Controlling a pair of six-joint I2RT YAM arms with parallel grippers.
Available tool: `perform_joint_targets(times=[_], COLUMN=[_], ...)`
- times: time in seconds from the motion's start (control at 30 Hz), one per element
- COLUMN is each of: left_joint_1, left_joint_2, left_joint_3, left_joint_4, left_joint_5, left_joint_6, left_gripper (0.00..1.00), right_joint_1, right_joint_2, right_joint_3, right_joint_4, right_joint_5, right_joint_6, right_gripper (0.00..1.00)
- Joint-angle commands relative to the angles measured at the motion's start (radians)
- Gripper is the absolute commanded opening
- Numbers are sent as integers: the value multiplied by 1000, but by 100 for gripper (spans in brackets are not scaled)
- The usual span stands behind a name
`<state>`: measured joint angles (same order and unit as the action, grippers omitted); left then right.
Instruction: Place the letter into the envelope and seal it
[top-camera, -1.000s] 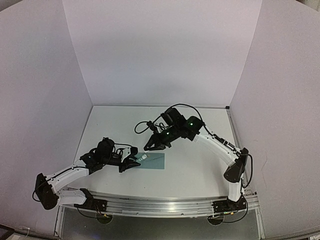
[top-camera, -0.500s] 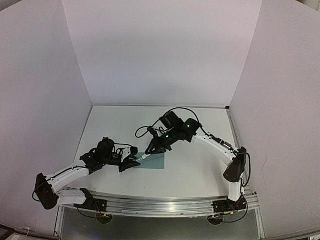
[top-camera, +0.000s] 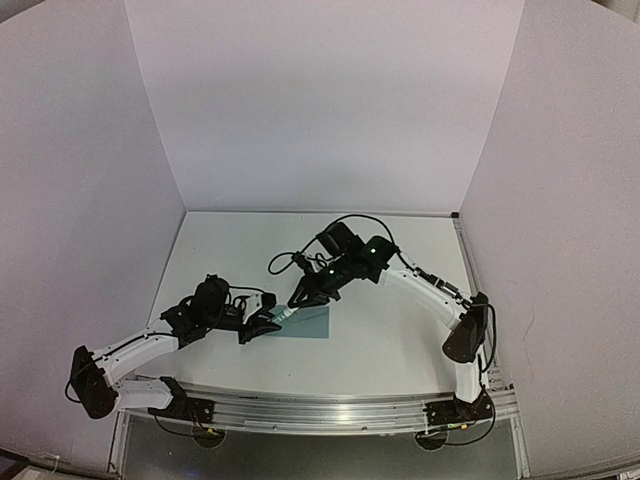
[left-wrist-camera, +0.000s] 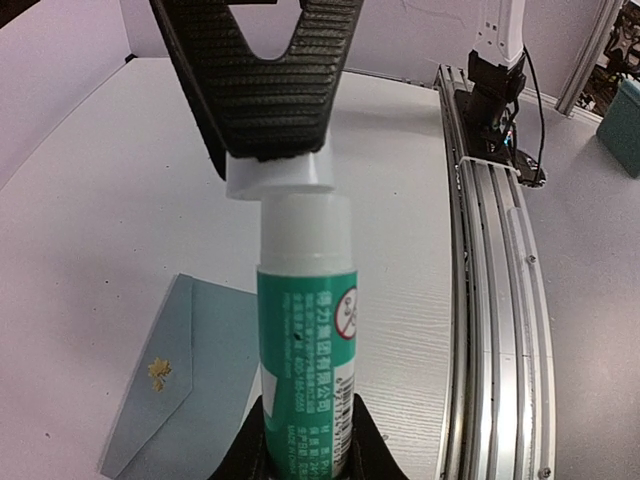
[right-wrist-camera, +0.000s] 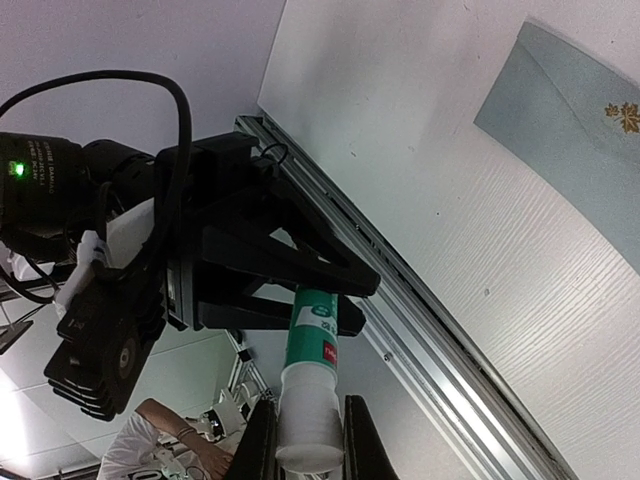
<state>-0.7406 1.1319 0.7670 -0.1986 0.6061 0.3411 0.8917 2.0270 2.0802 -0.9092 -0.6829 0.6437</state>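
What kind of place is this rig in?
Probably a lab test cell: white panels box in a white table, left arm and right arm bolted to an aluminium rail at its edge.

Envelope: matt pale teal paper, with a gold leaf emblem. Glue stick: smooth glossy plastic, printed green label. Its cap: white plastic, duller. Right pincer pads: black, ribbed, matt. Bench: white, matt, fine wood-grain texture. Rail: grooved brushed metal.

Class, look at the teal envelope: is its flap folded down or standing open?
Folded down: the envelope lies flat, its triangular flap flat against the body, with a gold leaf near the flap's tip.
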Motion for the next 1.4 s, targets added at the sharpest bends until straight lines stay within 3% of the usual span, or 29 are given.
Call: perform_joint_targets(times=[0.0, 0.37, 0.93, 1.37], left_joint_1=[-5, -5, -5, -5], left_joint_2=[2, -2, -1, -1], left_joint_3=[42, 44, 48, 46], left_joint_4=[47, 34, 30, 31], left_joint_5=[-13, -21, -11, -15], left_joint_6=[-10, -10, 2, -4], left_gripper=[0, 0, 0, 0], right_joint_1=[7, 14, 14, 14], right_joint_2=[19, -16, 47, 31], right_joint_3=[38, -41, 71, 14], right_joint_4=[9, -23, -30, -60], right_joint_5=[-48, -49, 7, 10], right_joint_6=[-18, -40, -40, -69], right_gripper=[0, 0, 0, 0])
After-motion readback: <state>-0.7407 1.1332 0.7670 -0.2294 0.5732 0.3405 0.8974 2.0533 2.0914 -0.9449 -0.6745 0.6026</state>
